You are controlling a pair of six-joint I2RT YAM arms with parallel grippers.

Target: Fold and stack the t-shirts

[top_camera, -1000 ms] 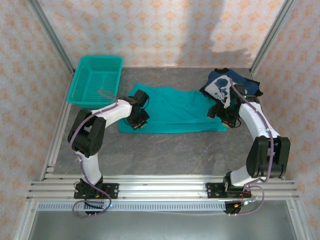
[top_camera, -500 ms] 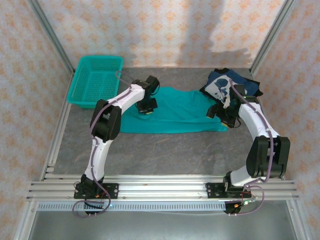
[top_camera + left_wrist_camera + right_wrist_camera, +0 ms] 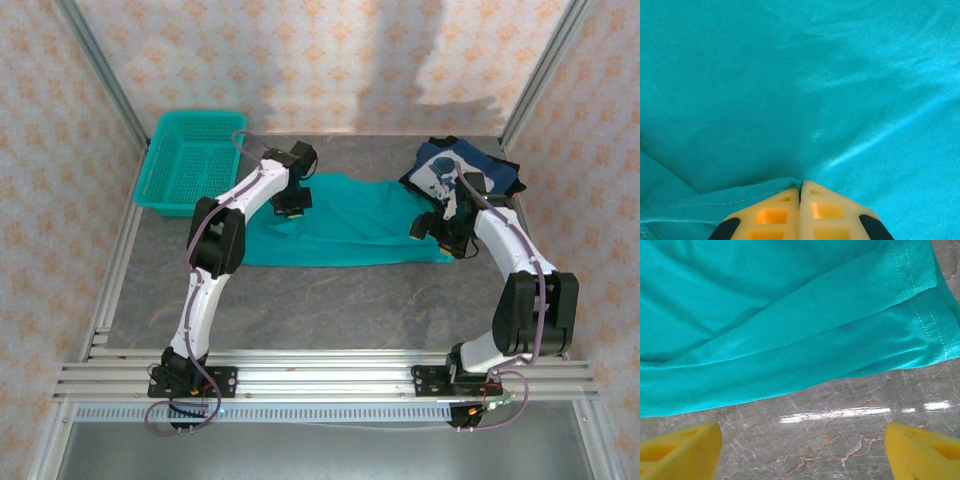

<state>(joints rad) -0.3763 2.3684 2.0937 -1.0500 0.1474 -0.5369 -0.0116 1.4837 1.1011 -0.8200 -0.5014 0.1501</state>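
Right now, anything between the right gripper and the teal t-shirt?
Nothing visible. The right gripper is open over bare table, and the hem of the teal t-shirt lies just beyond its fingertips with no object between. The navy t-shirt lies farther back, out of that path.

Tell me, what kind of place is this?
Likely a robot test booth: metal frame around papered walls, left arm and right arm bolted to a rail, teal shirt on a table.

- the teal t-shirt [image 3: 350, 225] lies spread across the middle of the worktop [image 3: 330, 310], in loose folds
- the navy t-shirt [image 3: 492, 172] lies folded at the far right, white print up
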